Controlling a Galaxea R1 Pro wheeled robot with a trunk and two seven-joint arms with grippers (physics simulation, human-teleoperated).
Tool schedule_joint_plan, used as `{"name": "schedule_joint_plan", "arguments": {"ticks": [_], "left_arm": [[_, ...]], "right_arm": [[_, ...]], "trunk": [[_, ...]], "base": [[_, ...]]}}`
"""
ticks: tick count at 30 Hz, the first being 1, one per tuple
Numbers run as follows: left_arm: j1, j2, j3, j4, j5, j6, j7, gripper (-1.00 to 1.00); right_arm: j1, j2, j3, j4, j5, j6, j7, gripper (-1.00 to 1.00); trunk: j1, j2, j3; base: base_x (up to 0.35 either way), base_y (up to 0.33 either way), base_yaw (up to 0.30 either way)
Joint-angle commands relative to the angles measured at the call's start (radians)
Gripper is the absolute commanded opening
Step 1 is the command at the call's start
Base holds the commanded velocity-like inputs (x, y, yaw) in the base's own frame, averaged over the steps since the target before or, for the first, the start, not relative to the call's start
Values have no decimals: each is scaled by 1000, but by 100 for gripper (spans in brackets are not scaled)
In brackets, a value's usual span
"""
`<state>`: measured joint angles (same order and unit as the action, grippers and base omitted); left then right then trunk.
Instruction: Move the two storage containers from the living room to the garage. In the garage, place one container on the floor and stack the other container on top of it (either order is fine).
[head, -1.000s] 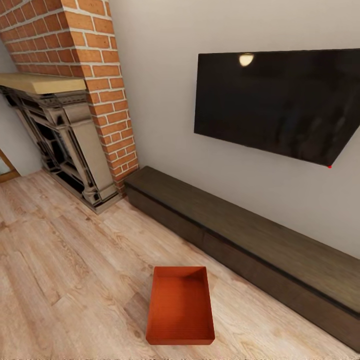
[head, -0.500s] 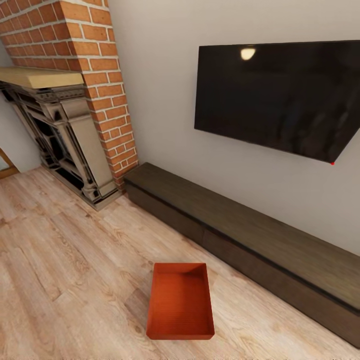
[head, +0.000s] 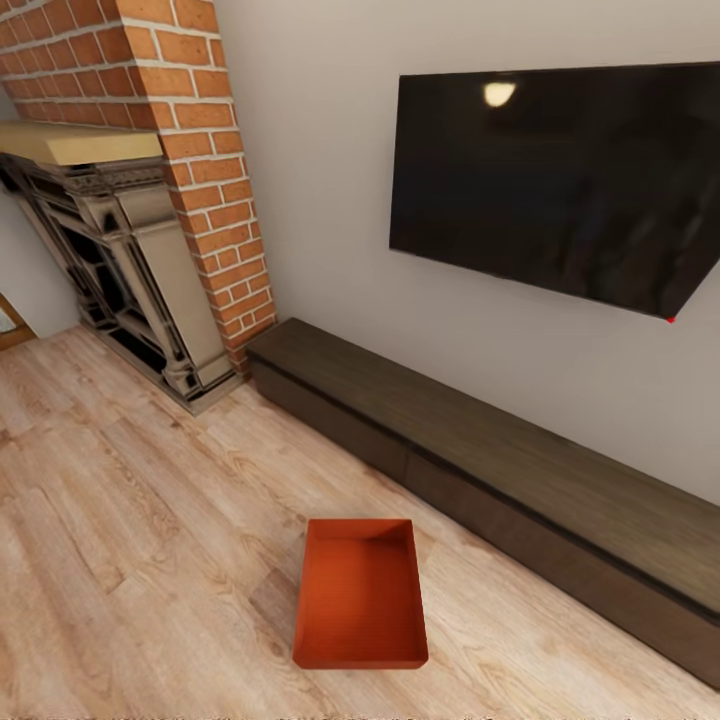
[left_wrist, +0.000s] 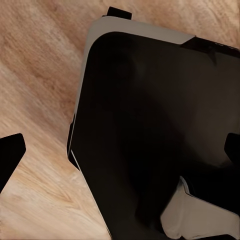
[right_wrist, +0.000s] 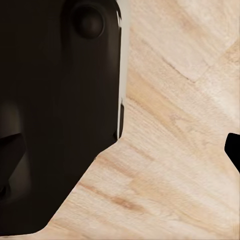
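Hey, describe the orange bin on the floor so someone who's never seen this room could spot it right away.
Find the black TV on the wall and the long dark cabinet beneath it. On the wood floor before the cabinet sits the storage container, the one bright orange-red, open, empty tray.

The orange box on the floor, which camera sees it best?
The head view: the whole orange box sits open on the wood floor beside the long dark cabinet. Both wrist views show floor planks and dark robot parts instead.
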<state>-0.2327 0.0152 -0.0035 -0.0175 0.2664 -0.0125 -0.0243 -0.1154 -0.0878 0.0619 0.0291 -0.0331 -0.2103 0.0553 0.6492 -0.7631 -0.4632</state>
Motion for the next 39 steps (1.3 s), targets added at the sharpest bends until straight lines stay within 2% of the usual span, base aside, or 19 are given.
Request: {"name": "schedule_joint_plan", "arguments": {"ticks": [1,21,39], "left_arm": [[0,0,-1,1,7,-1,-2,100],[0,0,0,1,7,-1,-3,100],[0,-3,0,3,5,0,-3,100]], "right_arm": [[-1,0,6,3,-4,-6,3,100],[-1,10,6,3,-2,-8,-11,100],[-1,5,6,3,-2,-13,-12,100]], "trunk": [[0,-1,-3],[0,-1,-35],[0,-1,-63]], "base": [[0,0,0],[0,0,0],[0,0,0]]}}
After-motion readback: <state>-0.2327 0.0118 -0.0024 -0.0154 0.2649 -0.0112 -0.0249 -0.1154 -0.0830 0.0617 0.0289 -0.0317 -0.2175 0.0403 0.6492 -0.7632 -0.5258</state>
